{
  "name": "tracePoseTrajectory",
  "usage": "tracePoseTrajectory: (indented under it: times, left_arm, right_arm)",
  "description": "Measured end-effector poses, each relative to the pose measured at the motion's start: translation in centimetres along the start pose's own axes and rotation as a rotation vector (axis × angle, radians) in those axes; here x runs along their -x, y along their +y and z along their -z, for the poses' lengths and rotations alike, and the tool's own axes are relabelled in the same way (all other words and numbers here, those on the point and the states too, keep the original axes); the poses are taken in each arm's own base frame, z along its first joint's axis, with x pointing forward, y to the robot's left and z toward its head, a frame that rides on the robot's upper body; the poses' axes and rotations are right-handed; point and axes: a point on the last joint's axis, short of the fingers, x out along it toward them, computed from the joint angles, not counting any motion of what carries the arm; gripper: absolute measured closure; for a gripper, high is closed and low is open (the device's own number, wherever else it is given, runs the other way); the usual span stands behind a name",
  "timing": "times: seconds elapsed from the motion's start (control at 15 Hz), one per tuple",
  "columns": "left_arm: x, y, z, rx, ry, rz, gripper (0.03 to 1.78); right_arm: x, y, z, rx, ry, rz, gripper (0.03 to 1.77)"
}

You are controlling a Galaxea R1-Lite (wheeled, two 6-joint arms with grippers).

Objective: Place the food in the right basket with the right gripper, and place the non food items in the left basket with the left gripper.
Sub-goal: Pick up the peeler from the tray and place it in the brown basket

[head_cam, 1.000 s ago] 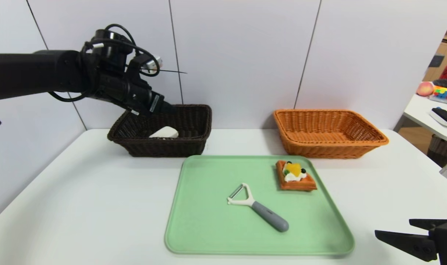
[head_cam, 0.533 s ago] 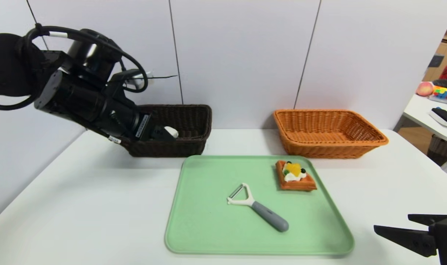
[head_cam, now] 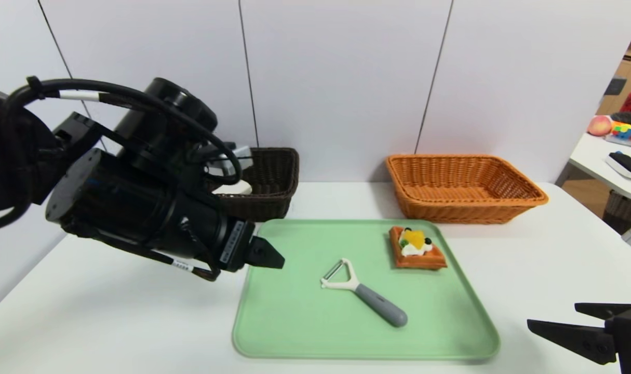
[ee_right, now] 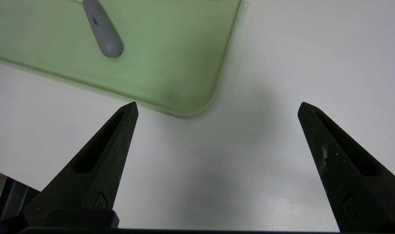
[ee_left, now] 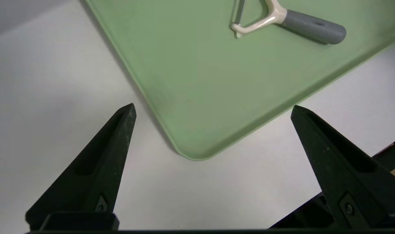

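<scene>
Pulled back from over the left basket (head_cam: 271, 179) since a second ago and now hanging low over the near-left edge of the green tray (head_cam: 294, 322): the left gripper (head_cam: 266, 254), pointed down toward the peeler (head_cam: 364, 293). Spread wide and holding nothing, as the left wrist view shows, with the tray's corner between the two black fingers (ee_left: 96, 169) and the table (head_cam: 112, 311) beneath. Left behind inside the dark brown basket, mostly hidden by the arm: the white soap-like bar (head_cam: 235, 189). Unmoved on the tray: the peeler near the middle, white Y-head toward the far left, grey handle toward the near right; the waffle (head_cam: 416, 248) at the far right corner, just in front of the right basket (head_cam: 466, 187), which holds nothing visible. Parked as before at the near right edge of the table: the right gripper (head_cam: 564, 322), likewise spread wide and empty, hovering above bare tabletop just beside the tray's near right corner, well apart from the waffle.
</scene>
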Motion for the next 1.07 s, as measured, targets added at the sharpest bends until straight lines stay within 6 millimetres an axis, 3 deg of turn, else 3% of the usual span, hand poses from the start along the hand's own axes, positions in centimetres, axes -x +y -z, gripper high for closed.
tracePoseTrajectory:
  times: [0.6,1.07]
  left_arm:
    - [-6.2,-9.4,1.0,0.098,0.035,-0.086,0.12]
    - [-8.7,-12.5,-0.6,0.171,0.068,-0.135,0.12]
  right_arm:
    - [0.2,0.0,0.3,-0.006,-0.003,0.007,0.1]
    - [0.1,-0.1,0.4,-0.009,0.0,0.01,0.1]
